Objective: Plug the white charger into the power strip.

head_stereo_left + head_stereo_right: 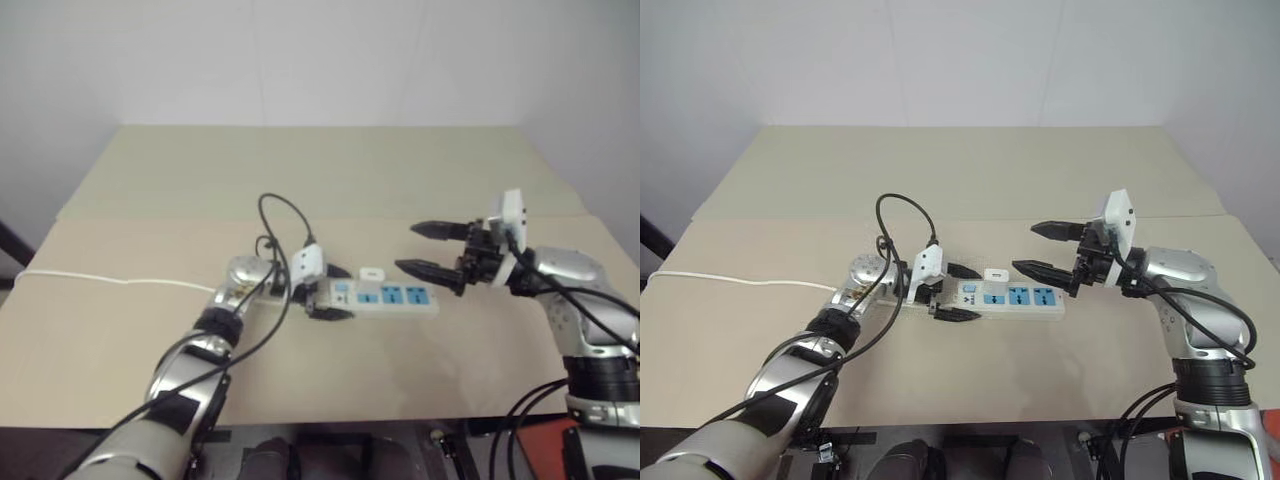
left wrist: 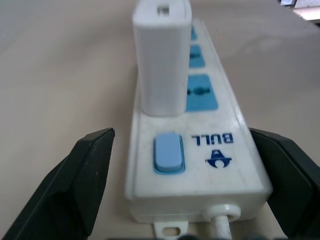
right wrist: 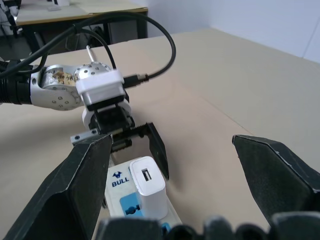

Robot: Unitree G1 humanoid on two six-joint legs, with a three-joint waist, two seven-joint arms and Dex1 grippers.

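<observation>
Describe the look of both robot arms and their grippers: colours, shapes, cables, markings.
Both arms are built of silver metallic joint housings with black segments between them. Loose black cables loop along each arm to the wrist. The left gripper and right gripper each have two black, tapered, wedge-shaped fingers on a black base, topped by a white boxy module. Serrated ridges show on a left finger. No markings are readable.

Soft, even indoor light, faint shadows, no glare; the head views slightly hazy.
</observation>
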